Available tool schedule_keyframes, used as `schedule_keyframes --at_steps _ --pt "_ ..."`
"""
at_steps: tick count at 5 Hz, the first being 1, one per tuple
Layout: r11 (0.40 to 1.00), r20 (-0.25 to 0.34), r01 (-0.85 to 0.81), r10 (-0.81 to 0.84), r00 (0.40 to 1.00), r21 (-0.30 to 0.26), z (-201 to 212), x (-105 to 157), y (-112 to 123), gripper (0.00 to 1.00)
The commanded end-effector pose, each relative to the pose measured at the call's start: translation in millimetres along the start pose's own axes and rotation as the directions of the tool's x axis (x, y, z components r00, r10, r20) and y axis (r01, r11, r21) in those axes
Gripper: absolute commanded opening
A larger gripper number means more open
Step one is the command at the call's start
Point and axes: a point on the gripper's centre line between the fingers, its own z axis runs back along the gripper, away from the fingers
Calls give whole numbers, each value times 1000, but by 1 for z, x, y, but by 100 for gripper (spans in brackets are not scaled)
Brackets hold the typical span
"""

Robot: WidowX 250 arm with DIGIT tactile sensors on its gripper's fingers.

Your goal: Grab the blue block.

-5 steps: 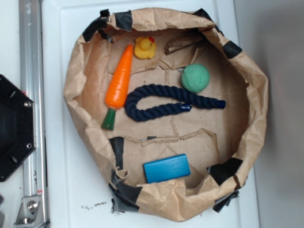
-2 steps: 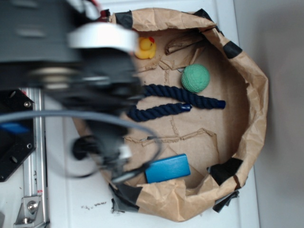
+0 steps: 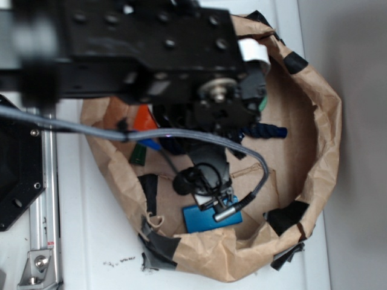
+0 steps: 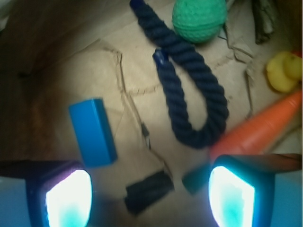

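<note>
The blue block [image 3: 199, 219] lies flat on the brown paper near the bag's front wall. My gripper [image 3: 208, 184] hangs over the bag just behind it, and its cable crosses the block's top edge. In the wrist view the block [image 4: 92, 131] lies ahead of the left finger [image 4: 68, 198], apart from it. The gripper [image 4: 150, 191] is open, its two glowing pads wide apart and empty. Between them I see paper, a strip of black tape [image 4: 149, 191] and the carrot's green end.
A dark navy rope [image 4: 189, 94], a green ball [image 4: 199, 19], an orange carrot [image 4: 265, 127] and a yellow duck [image 4: 284, 71] lie further in. The crumpled paper bag wall [image 3: 320, 121] rings everything. The arm hides most of them in the exterior view.
The arm has swung in from the left over the bag. It now covers the duck, carrot and ball, and the gripper is close to the blue block. The objects have not moved.
</note>
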Motion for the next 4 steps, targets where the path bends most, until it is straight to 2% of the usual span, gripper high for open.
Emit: schedule_keyframes --at_steps 1,2,3,4 --pt "987 47 60 -67 997 146 -51 7 -52 100" --pt "989 52 98 -104 993 110 -68 16 -72 100" --pt "982 12 165 -167 986 92 -87 7 -93 100" --pt "972 -53 229 -226 973 48 -100 -14 -91 100"
